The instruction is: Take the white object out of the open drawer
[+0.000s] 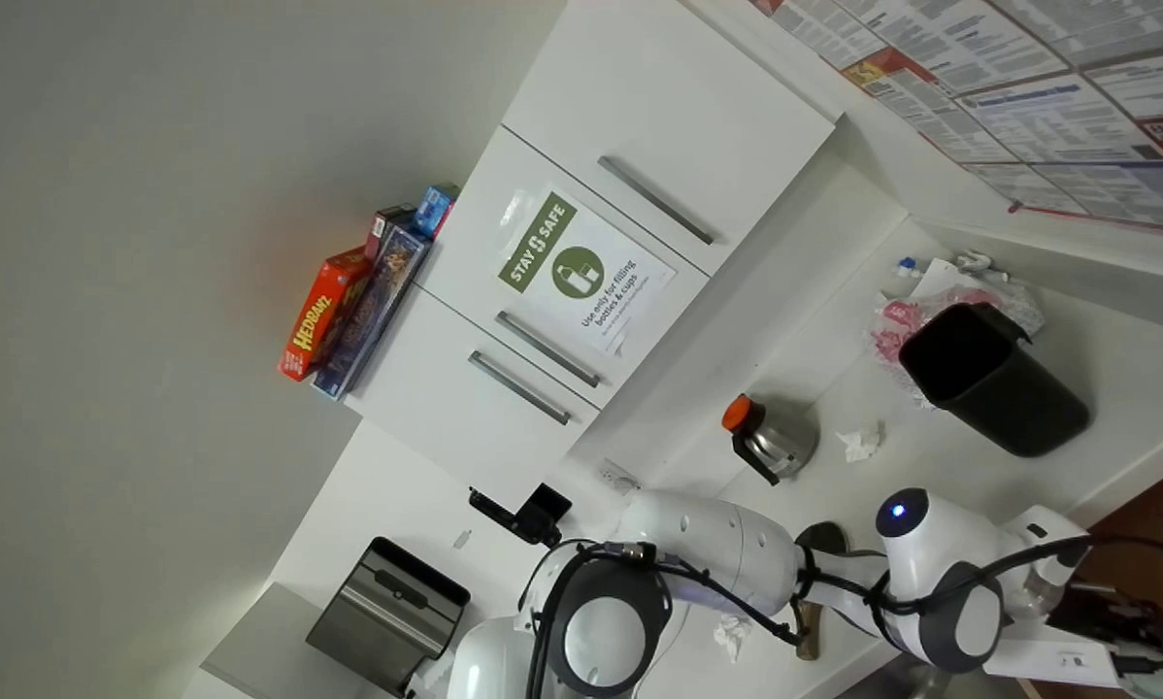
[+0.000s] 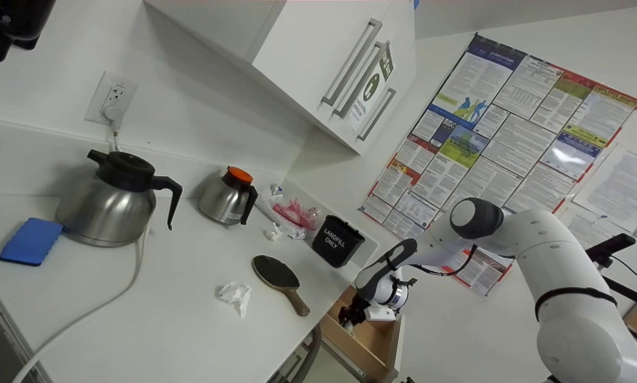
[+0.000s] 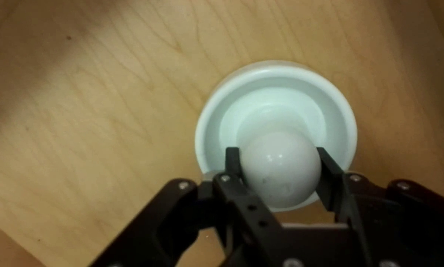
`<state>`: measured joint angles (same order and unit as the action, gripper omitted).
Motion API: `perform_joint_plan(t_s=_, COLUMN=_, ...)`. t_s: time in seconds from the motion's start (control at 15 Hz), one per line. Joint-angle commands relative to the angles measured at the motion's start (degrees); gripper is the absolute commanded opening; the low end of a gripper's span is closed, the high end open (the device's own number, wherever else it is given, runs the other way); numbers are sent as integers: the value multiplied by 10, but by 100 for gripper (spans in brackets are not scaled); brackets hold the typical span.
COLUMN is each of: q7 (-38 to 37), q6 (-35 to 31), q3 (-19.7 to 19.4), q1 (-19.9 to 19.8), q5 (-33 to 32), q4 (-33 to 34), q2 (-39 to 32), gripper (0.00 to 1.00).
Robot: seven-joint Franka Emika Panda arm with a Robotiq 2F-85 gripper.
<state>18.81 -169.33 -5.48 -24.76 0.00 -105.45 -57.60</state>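
Note:
The white object (image 3: 281,168) has a round, glossy knob above a wide, dish-like white base (image 3: 277,72). It is in the open wooden drawer (image 2: 385,338), over the drawer's pale wood floor. My gripper (image 3: 280,167) points down into the drawer. In the wrist view its two black fingers press against opposite sides of the knob, so it is shut on it. Whether the base touches the drawer floor cannot be told. In an exterior view the gripper (image 2: 349,319) is a dark shape inside the drawer, with a small white part of the object (image 2: 349,328) below it.
The white counter (image 2: 180,319) stands beside and above the drawer. On it are a paddle (image 2: 277,272), a black bin (image 2: 338,242), crumpled tissue (image 2: 236,295), a large carafe (image 2: 108,207), a smaller orange-topped carafe (image 2: 223,199) and a blue eraser (image 2: 30,241).

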Motion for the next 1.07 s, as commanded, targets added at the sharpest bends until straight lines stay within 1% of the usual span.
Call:
perform_joint_plan(t_s=0.0, q7=-42, q6=8, q3=-15, q1=13, q5=-6, q4=-13, q2=20, gripper=25)
perform_joint_plan(t_s=0.13, q7=-58, q6=16, q3=-19, q1=15, q5=-2, q4=-40, q2=50, gripper=25)
perform_joint_plan(t_s=0.4, q7=-53, q6=12, q3=-6, q1=-3, q5=-3, q4=-98, q2=120, gripper=25)
perform_joint_plan(t_s=0.6, q7=-57, q6=19, q3=-20, q1=8, q5=-7, q4=-144, q2=179, gripper=25)
perform_joint_plan(t_s=0.8, q7=-57, q6=9, q3=-32, q1=22, q5=-12, q4=-201, q2=249, gripper=25)
perform_joint_plan(t_s=1.0, q7=-59, q6=8, q3=-27, q1=35, q5=-11, q4=-232, q2=304, gripper=25)
